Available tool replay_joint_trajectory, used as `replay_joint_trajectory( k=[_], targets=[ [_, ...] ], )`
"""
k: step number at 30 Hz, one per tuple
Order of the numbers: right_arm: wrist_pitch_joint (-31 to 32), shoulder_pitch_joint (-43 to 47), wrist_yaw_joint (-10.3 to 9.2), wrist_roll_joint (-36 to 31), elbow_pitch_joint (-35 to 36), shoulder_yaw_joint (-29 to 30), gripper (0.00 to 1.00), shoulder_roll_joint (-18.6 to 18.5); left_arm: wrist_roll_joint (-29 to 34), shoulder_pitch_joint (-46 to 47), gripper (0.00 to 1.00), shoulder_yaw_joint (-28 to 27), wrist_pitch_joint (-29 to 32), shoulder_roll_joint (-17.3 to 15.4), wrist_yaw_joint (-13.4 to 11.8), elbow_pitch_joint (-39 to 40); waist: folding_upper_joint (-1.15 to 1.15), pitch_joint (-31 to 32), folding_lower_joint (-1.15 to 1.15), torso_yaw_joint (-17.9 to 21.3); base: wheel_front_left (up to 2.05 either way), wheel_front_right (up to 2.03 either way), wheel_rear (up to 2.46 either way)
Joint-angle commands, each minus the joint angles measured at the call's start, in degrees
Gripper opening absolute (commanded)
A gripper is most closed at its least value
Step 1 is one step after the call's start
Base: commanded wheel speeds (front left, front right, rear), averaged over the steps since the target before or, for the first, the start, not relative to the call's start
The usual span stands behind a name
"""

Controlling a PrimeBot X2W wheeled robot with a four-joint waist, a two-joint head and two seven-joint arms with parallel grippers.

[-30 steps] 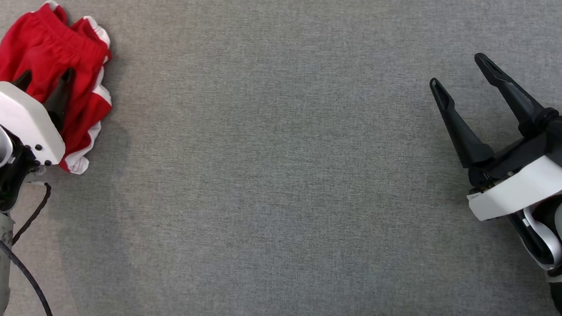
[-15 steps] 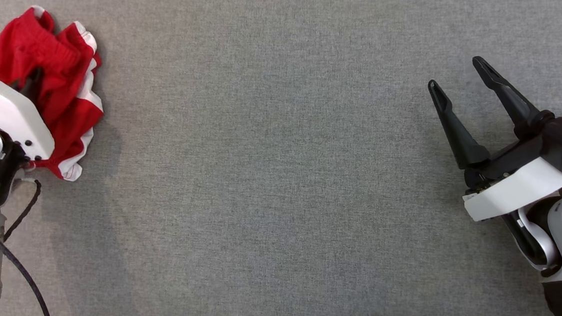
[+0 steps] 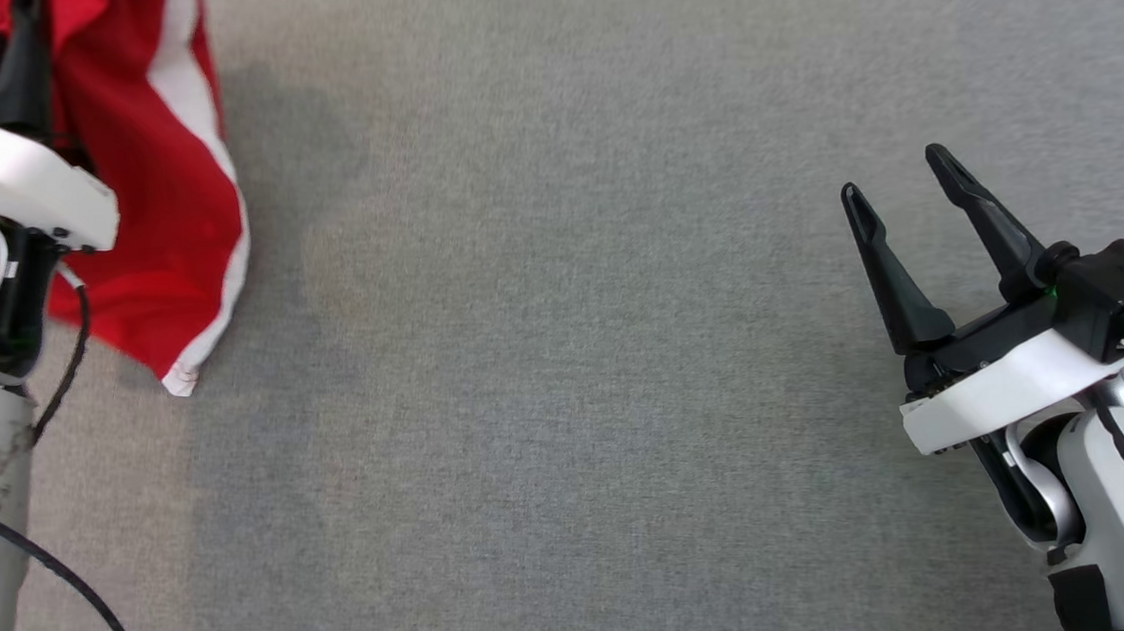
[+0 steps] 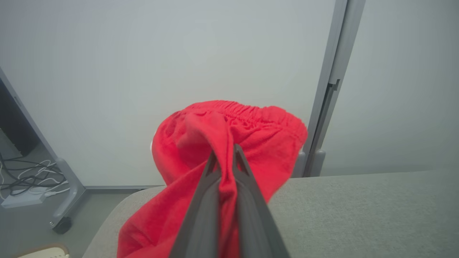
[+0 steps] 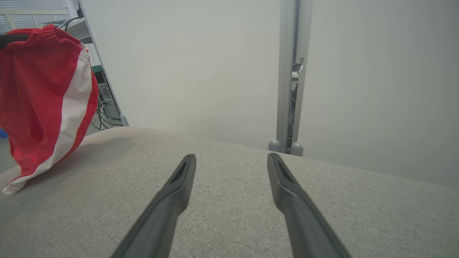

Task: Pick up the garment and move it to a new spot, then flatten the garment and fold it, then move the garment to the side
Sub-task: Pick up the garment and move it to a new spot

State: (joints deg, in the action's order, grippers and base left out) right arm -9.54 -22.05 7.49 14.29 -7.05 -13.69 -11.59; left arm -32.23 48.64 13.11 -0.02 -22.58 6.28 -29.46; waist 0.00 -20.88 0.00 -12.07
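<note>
I am watching the garment (image 3: pixel 161 187), a pair of red shorts with a white stripe (image 3: pixel 207 133) down the side, hanging off the left gripper (image 4: pixel 224 154) at the far left end of the grey fabric-covered surface (image 3: pixel 575 355). The two dark fingers (image 4: pixel 202 215) are pressing together on a pinch of fabric near the elastic waistband (image 4: pixel 247 109), and the rest is draping down in one loose fall. Its lowest corner (image 3: pixel 181 381) is sitting at the surface or barely above it; I am not able to tell which. I am judging this cloth as light, soft and limp: it is going to swing and twist as the arm travels, and it is not going to hold any shape on its own. A small pinch like this one is fine for carrying, but for flattening I am expecting to want two holds, one at each end of the waistband, since the gathered elastic is the thickest part and the least likely to slide out. On the other side, the right gripper (image 3: pixel 897 174) is hovering low over bare surface with its fingers spread wide and nothing between them, well apart from the shorts. Behind the far edge a pale wall panel (image 4: pixel 161 53) and a grey post (image 4: pixel 333 71) are standing
</note>
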Motion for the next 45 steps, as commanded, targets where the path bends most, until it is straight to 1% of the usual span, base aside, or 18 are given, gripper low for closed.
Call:
replay_joint_trajectory(
  k=[1,4,8,13,17,21,25,29,31,33,34,35,36,40,45],
  targets=[
    [-0.68,-0.04,0.01,0.37,-0.6,0.09,1.0,0.1,0.09,-0.64,0.0,0.43,-0.54,0.4,0.26,1.69,0.0,2.61,0.0,1.6,0.0,0.0,0.0],
    [-1.37,0.05,0.01,0.62,-1.71,0.5,1.0,0.99,0.54,-1.79,0.0,2.28,0.06,1.34,0.33,5.94,0.0,4.65,0.0,3.14,0.0,0.0,0.0],
    [-2.04,0.09,0.01,0.45,-2.49,1.32,1.0,2.07,0.87,-3.47,0.0,5.23,2.33,3.11,0.36,12.2,0.0,6.32,0.0,6.05,0.0,0.0,0.0],
    [-2.91,-0.17,0.01,0.27,-3.25,2.68,1.0,3.52,1.09,-5.93,0.0,10.49,6.39,5.8,0.52,19.41,0.0,6.82,0.0,10.91,0.0,0.0,0.0],
    [-3.48,-0.04,0.01,0.16,-3.47,3.99,1.0,4.43,1.9,-7.71,0.0,15.4,9.21,8.01,0.52,22.61,0.0,6.35,0.0,15.26,0.0,0.0,0.0],
    [-4.01,0.16,0.01,0.11,-3.56,5.81,1.0,5.23,3.79,-9.0,0.0,20.58,10.28,10.03,0.7,22.2,0.0,5.24,0.0,19.59,0.0,0.0,0.0],
    [-4.57,0.24,0.01,0.14,-3.86,7.98,1.0,6.2,5.24,-10.12,0.0,25.84,9.93,12.56,0.86,19.34,0.0,4.0,0.0,23.11,0.0,0.0,0.0],
    [-4.98,0.1,0.01,0.1,-4.14,9.9,1.0,7.1,7.02,-10.68,0.0,30.36,8.7,14.55,1.03,15.02,0.0,2.93,0.0,25.62,0.0,0.0,0.0],
    [-5.24,-0.05,0.01,0.11,-4.33,10.6,1.0,7.34,7.12,-11.14,0.0,32.15,7.85,15.72,1.11,12.95,0.0,2.62,0.0,26.39,0.0,0.0,0.0],
    [-5.37,-0.12,0.01,0.16,-4.6,10.73,1.0,7.63,8.02,-11.11,0.0,33.61,6.85,16.22,1.15,10.77,0.0,2.49,0.0,26.78,0.0,0.0,0.0],
    [-5.39,-0.16,0.01,0.16,-4.75,10.71,1.0,7.79,8.68,-10.86,0.16,34.26,6.11,16.44,1.11,9.73,0.0,2.45,0.0,26.89,0.0,0.0,0.0],
    [-5.38,-0.21,0.01,0.16,-4.87,10.7,1.0,7.9,9.15,-10.69,0.77,34.7,5.45,16.69,0.87,8.86,0.0,2.43,0.0,26.94,0.0,0.0,0.0],
    [-5.47,-0.22,0.01,0.15,-5.04,10.71,1.0,7.99,9.33,-10.66,1.0,34.91,4.73,16.96,0.62,7.97,0.0,2.42,0.0,26.91,0.0,0.0,0.0],
    [-5.65,-0.28,0.01,0.31,-5.51,10.74,1.0,8.11,8.98,-10.43,1.0,34.8,2.97,17.51,0.02,5.95,0.0,2.68,0.0,26.27,0.0,0.0,0.0],
    [-5.79,-0.01,0.01,-0.05,-5.74,10.72,1.0,8.16,7.66,-9.08,1.0,32.0,-1.56,17.88,-1.4,5.2,0.0,3.89,0.0,24.01,0.0,0.0,0.0]
  ],
)
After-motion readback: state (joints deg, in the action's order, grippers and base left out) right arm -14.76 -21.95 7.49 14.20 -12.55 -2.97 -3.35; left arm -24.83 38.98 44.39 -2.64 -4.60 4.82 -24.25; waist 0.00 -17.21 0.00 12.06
